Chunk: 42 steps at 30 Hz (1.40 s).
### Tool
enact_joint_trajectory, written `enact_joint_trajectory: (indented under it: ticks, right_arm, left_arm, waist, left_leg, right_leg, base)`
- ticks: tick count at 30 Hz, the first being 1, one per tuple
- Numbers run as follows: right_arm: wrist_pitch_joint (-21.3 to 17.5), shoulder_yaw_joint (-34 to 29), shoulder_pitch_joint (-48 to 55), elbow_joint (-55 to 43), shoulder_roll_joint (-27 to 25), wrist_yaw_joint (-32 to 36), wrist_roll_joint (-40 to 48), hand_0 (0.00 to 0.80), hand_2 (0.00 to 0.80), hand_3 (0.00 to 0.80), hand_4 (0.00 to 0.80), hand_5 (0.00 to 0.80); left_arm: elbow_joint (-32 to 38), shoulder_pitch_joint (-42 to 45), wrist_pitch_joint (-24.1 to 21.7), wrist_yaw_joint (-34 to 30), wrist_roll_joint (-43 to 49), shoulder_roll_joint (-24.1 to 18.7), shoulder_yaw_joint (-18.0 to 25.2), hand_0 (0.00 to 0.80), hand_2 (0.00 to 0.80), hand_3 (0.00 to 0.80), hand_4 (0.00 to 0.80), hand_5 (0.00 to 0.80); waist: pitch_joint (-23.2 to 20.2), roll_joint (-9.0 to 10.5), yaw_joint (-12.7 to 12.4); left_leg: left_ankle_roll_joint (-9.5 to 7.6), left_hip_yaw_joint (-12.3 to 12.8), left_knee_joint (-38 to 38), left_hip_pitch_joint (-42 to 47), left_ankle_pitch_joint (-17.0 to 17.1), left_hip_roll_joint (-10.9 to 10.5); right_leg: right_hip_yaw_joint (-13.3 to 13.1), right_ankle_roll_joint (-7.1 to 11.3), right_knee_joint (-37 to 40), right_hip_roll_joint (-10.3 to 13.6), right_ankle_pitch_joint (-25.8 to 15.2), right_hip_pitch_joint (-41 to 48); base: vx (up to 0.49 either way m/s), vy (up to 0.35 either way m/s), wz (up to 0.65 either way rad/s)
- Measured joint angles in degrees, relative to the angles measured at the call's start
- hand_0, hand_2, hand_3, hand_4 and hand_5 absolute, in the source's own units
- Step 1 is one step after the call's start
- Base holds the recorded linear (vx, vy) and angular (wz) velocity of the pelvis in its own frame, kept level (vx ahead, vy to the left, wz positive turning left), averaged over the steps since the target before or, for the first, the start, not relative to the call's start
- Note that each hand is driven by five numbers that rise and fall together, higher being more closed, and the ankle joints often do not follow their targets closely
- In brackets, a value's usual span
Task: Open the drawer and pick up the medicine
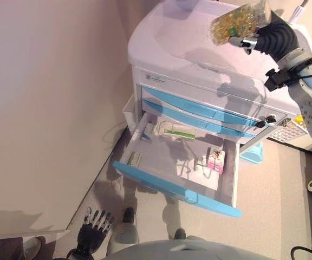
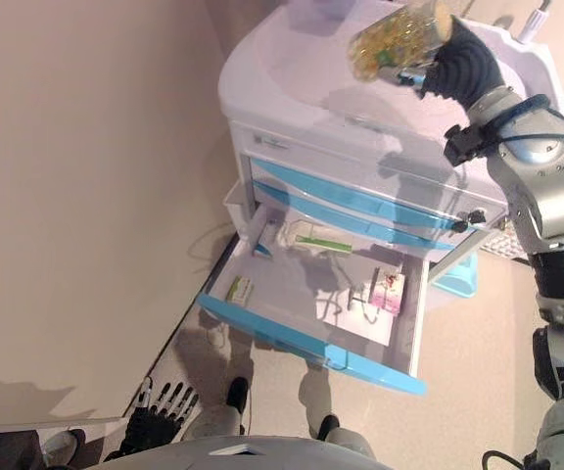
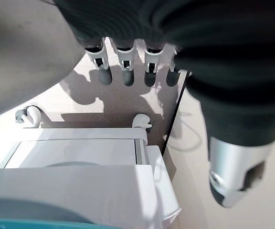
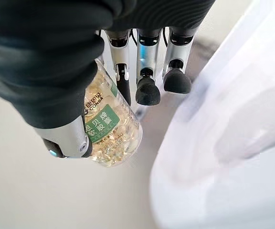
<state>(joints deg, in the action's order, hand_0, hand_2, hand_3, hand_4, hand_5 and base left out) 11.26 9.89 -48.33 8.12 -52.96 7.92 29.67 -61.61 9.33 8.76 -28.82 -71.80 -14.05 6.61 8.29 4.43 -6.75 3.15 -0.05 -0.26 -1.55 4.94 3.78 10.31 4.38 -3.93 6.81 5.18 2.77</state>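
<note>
My right hand (image 1: 264,33) is raised over the top of the white cabinet (image 1: 183,38) and is shut on a clear medicine bottle (image 1: 237,21) full of yellow capsules, with a green label. In the right wrist view the bottle (image 4: 108,129) sits between the thumb and the curled fingers (image 4: 147,86). The bottom blue-fronted drawer (image 1: 172,187) is pulled out and open. It holds a green and white box (image 1: 176,131), a small box (image 1: 135,158) and a pink packet (image 1: 216,161). My left hand (image 1: 93,227) hangs low by the floor, fingers straight and empty.
The cabinet stands against a beige wall (image 1: 47,108). Two shut blue drawers (image 1: 199,111) lie above the open one. A white basket (image 1: 288,131) and a blue bin (image 1: 253,154) are on the cabinet's right side. A person's shoe (image 1: 28,246) shows at the lower left.
</note>
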Motion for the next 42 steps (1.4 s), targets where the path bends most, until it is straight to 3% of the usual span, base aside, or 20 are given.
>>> enact_joint_trajectory:
  ticks: [13, 20, 28, 41, 42]
  right_arm:
    - [6.4, 15.2, -14.8, 28.3, -2.5, -2.7, -4.7, 0.800, 0.800, 0.800, 0.800, 0.800]
    - [7.5, 21.9, -19.7, 39.8, -2.5, -0.7, -8.3, 0.800, 0.800, 0.800, 0.800, 0.800]
    - [7.4, 23.7, -20.1, 49.0, -2.4, 3.9, -15.8, 0.800, 0.800, 0.800, 0.800, 0.800]
    - [5.6, 24.4, -22.4, 54.9, -2.4, 8.9, -22.0, 0.800, 0.800, 0.800, 0.800, 0.800]
    - [5.6, 24.4, -22.4, 54.9, -2.4, 8.8, -22.1, 0.483, 0.483, 0.483, 0.483, 0.483]
  left_arm:
    - [0.1, -0.4, 1.6, 3.2, 1.0, -0.7, 0.0, 0.000, 0.000, 0.000, 0.000, 0.000]
    - [0.1, -0.4, 2.5, 4.5, 1.0, -1.9, 0.0, 0.000, 0.000, 0.000, 0.000, 0.000]
    - [0.1, -0.4, 3.6, 4.6, 1.0, -2.6, 0.0, 0.000, 0.000, 0.000, 0.000, 0.000]
    - [0.1, -0.4, 4.9, 4.5, 2.1, -3.1, -0.1, 0.000, 0.000, 0.000, 0.000, 0.000]
    - [0.1, -0.4, 4.9, 4.4, 2.1, -3.2, -0.1, 0.000, 0.000, 0.000, 0.000, 0.000]
  waist:
    - [-0.3, -0.24, -2.5]
    - [-0.3, -0.32, -3.8]
    - [-0.5, -1.04, -5.3]
    - [-0.5, -1.04, -6.8]
    - [-0.5, -1.04, -6.8]
  left_leg:
    - [0.01, -0.9, -0.2, 1.1, 0.0, -0.1]
    - [0.01, -0.9, -0.3, 1.1, 0.0, -0.2]
    - [0.01, -1.4, -0.3, 1.1, 0.0, -0.3]
    - [0.01, -2.1, -0.2, 1.2, 0.0, -0.8]
    - [0.01, -2.1, -0.3, 1.2, 0.0, -0.8]
  right_leg:
    - [1.3, 0.01, 2.2, -0.1, -0.6, 2.5]
    - [1.4, 0.01, 3.0, -0.1, -0.9, 2.8]
    - [1.7, 0.01, 3.0, -0.1, -0.9, 3.1]
    - [2.7, 0.03, 3.2, 0.1, -0.9, 3.7]
    - [2.7, 0.04, 3.2, 0.1, -0.9, 3.7]
  base:
    - [0.022, 0.001, 0.03]
    - [0.005, -0.001, 0.00]
    - [0.002, -0.001, 0.02]
    - [-0.001, -0.001, 0.02]
    - [0.000, 0.000, 0.00]
